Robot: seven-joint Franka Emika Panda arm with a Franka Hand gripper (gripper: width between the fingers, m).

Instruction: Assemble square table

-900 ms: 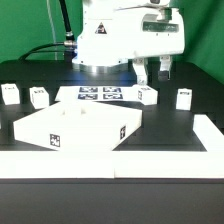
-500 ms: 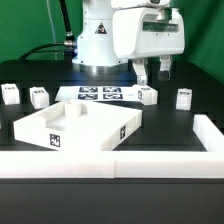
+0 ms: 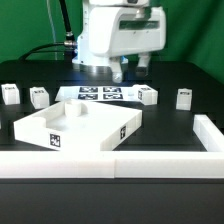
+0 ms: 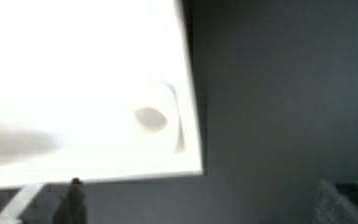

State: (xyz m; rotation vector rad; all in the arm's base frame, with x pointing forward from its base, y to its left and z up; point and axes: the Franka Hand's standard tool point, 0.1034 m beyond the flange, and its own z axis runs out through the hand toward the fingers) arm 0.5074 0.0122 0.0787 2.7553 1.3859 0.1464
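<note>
Gripper [image 3: 133, 70] hangs over the back of the black table [image 3: 170, 125], fingers [image 4: 69, 200] spread wide, nothing between them.

Square top [image 3: 85, 122] lies flat, rim up, toward the front, just behind the white barrier [image 3: 160, 158]. The wrist view shows one edge of it with a round corner socket [image 4: 151, 118] and dark table beside it.

Legs lie loose in a row behind the top: far-left leg [image 3: 10, 93], second leg [image 3: 38, 96], third leg [image 3: 148, 95] just beside the marker board [image 3: 100, 94], far-right leg [image 3: 184, 98].

Likely hazards:
- A finger could land on the rim instead of straddling it. That would press the top down or skid it toward the barrier.
- A grip taken off-centre near one corner would probably let the top swing when dragged.
- The third leg sits nearest the arm. A low sweep could knock it across the marker board.
- Blur in the wrist view makes the edge hard to judge, so a misaligned descent is plausible.
</note>
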